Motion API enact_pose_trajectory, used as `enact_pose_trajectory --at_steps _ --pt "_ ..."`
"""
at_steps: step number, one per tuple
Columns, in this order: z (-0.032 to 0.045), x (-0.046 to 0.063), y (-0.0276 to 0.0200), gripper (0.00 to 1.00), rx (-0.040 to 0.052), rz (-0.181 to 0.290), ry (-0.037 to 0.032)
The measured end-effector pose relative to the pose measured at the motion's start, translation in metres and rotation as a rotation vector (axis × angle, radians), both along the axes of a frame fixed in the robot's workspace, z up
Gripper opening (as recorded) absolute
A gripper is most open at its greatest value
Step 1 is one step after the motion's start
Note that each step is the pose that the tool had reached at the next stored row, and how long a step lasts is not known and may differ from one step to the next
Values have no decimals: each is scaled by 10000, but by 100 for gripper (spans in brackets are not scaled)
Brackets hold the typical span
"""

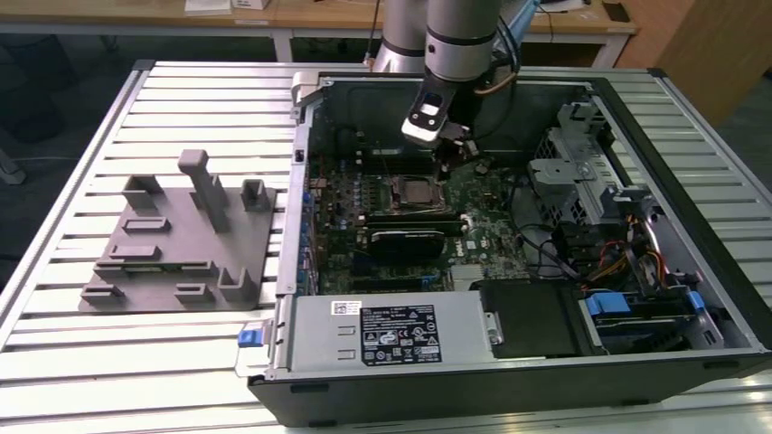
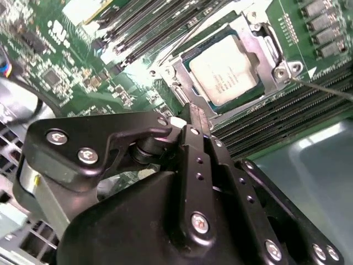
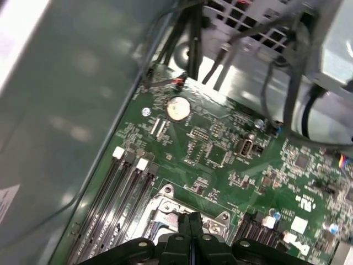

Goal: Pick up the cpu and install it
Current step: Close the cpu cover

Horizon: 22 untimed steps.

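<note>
The cpu (image 2: 225,70), a flat silver square, lies in the metal-framed socket (image 2: 265,47) on the green motherboard. In the exterior view the cpu (image 1: 418,190) sits mid-board inside the open computer case. My gripper (image 1: 450,152) hangs just above the board, a little behind the socket and toward the exterior view's right. In both wrist views its black fingers (image 2: 194,130) are pressed together with nothing between them. The tip of my gripper (image 2: 190,115) ends short of the socket's near corner. The socket's edge (image 3: 165,205) shows just past my gripper (image 3: 189,221).
Thin socket lever wires (image 2: 322,88) lie beside the frame. Memory slots (image 3: 124,190) run alongside. A black card (image 1: 410,240), a silver power supply (image 1: 386,330), a drive cage (image 1: 591,172) and cables (image 1: 555,244) crowd the case. A grey plastic fixture (image 1: 181,240) stands on the slatted table at the exterior view's left.
</note>
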<state>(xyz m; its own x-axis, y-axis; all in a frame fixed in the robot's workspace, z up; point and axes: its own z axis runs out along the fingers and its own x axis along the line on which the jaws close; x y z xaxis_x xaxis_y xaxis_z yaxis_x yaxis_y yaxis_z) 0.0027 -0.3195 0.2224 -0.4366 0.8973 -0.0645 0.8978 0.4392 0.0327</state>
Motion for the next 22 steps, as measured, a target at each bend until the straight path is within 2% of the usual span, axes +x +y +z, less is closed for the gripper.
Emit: enact_pose_trajectory --at_steps 9,10,22 --pt "-8 0 0 11 -56 1639 0" --pt "-10 0 0 11 -76 2083 1" --pt "-19 0 0 11 -131 4212 -2"
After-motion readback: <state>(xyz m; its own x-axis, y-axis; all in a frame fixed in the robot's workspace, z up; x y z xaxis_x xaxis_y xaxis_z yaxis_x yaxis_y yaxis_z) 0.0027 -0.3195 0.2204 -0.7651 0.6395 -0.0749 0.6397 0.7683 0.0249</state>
